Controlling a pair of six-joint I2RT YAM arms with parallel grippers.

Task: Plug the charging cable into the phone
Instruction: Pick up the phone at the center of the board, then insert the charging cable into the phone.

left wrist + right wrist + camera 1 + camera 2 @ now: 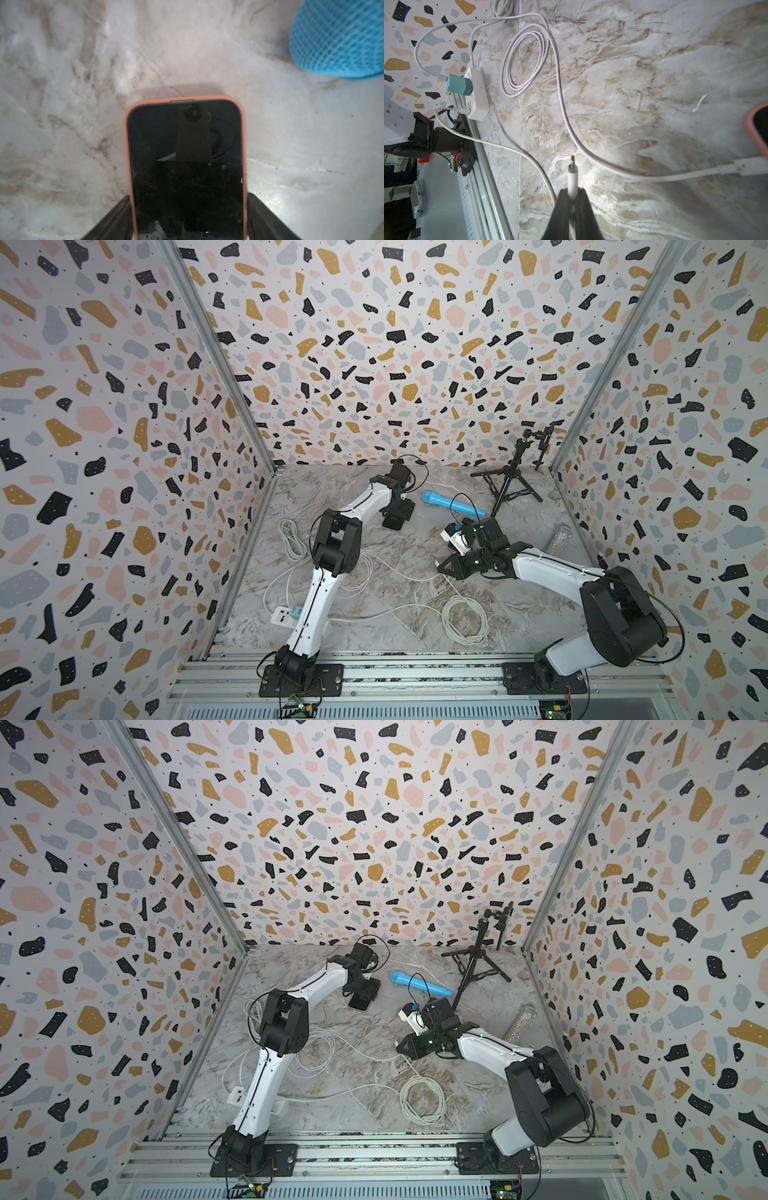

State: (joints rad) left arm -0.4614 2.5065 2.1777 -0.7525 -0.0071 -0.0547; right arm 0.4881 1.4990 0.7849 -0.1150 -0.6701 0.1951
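The phone (187, 170), dark-screened in a salmon-pink case, lies flat on the marble table toward the back (392, 523) (360, 1003). My left gripper (189, 209) (397, 510) straddles it, a black finger pressed against each long side of the case. Only a corner of the phone (756, 124) shows in the right wrist view. My right gripper (572, 190) (441, 566) (400, 1046) hovers mid-table, shut on the white charging cable's plug (572, 172), whose metal tip sticks out past the fingertips. The phone's port is hidden.
A blue microphone (453, 504) (336, 37) lies right of the phone, with a black tripod (509, 485) behind it. A glitter tube (559, 539) lies at the right. A power strip (476, 93) carries a teal charger (458, 85). Loose white cable coils (463, 620) (525, 62) cover the table.
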